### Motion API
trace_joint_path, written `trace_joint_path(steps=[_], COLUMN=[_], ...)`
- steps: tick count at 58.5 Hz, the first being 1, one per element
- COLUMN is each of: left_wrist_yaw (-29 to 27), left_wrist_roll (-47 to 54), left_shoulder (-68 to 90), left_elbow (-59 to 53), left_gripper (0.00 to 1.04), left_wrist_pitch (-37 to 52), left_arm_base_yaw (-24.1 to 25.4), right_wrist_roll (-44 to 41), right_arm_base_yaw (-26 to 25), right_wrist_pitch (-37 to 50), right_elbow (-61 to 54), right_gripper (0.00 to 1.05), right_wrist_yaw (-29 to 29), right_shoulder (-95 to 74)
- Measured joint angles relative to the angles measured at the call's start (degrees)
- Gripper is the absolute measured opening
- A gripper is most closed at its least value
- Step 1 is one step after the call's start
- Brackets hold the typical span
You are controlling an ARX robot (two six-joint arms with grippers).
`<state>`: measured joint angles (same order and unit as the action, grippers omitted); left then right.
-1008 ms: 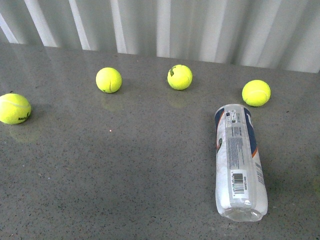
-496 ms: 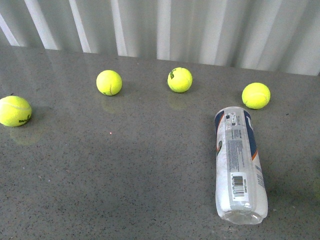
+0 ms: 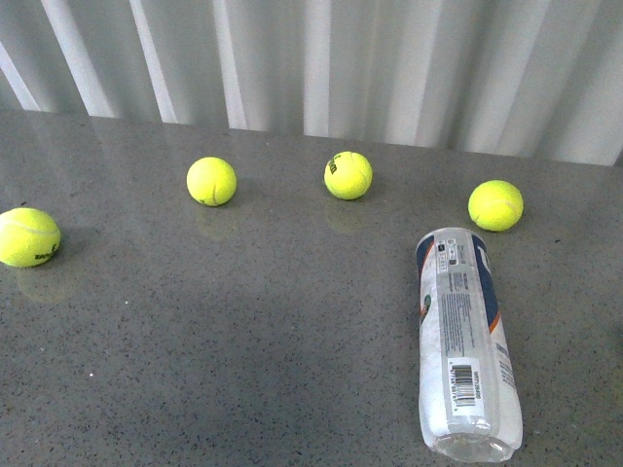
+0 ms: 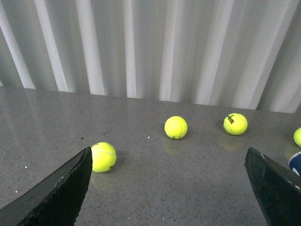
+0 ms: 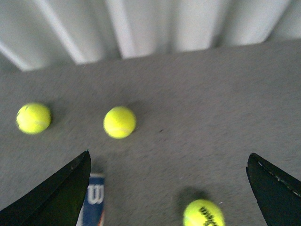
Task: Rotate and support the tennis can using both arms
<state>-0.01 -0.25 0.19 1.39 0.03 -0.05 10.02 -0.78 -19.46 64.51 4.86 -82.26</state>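
Observation:
The tennis can (image 3: 463, 341) lies on its side at the right of the grey table, clear with a blue-white-orange label and a barcode near its front end. No arm shows in the front view. My left gripper (image 4: 168, 155) is open above bare table, its black fingers (image 4: 61, 193) spread wide; only a blue sliver of the can (image 4: 297, 163) shows at the frame edge. My right gripper (image 5: 168, 157) is also open with nothing between its fingers, and the can's blue "W" label end (image 5: 94, 201) peeks out beside one finger (image 5: 56, 197).
Several yellow tennis balls lie loose on the table: far left (image 3: 29, 236), back left (image 3: 211, 181), back middle (image 3: 348, 175) and just behind the can (image 3: 495, 205). Another ball (image 5: 203, 213) lies beyond the right fingers. A white corrugated wall (image 3: 321, 58) closes the back.
Everything in the front view sits a little lower in the frame than before. The can and the balls keep their places relative to each other.

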Motion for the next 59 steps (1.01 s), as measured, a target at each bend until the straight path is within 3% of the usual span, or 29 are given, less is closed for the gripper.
trace_joint_path(steps=[7, 13, 29, 38, 59], left_wrist_yaw=[0.00, -0.02, 0.00, -0.02, 0.00], left_wrist_roll=[0.00, 0.00, 0.00, 0.00, 0.00], left_shoulder=[0.00, 0.00, 0.00, 0.00, 0.00], left_elbow=[0.00, 0.00, 0.00, 0.00, 0.00], left_gripper=[0.98, 0.98, 0.98, 0.98, 0.98], left_wrist_pitch=[0.00, 0.00, 0.00, 0.00, 0.00], left_arm_base_yaw=[0.00, 0.00, 0.00, 0.00, 0.00], right_wrist_roll=[0.90, 1.95, 8.02, 11.47, 13.81], right_arm_base_yaw=[4.85, 8.68, 14.60, 16.11, 17.62], right_wrist_pitch=[-9.57, -11.69, -5.84, -2.99, -1.88], right_elbow=[7.08, 7.08, 2.54, 2.29, 2.91], right_gripper=[0.98, 0.98, 0.98, 0.98, 0.98], right_wrist_yaw=[-2.38, -2.82, -3.80, -6.93, -7.56], right_shoulder=[-10.54, -16.37, -23.71, -28.06, -33.27])
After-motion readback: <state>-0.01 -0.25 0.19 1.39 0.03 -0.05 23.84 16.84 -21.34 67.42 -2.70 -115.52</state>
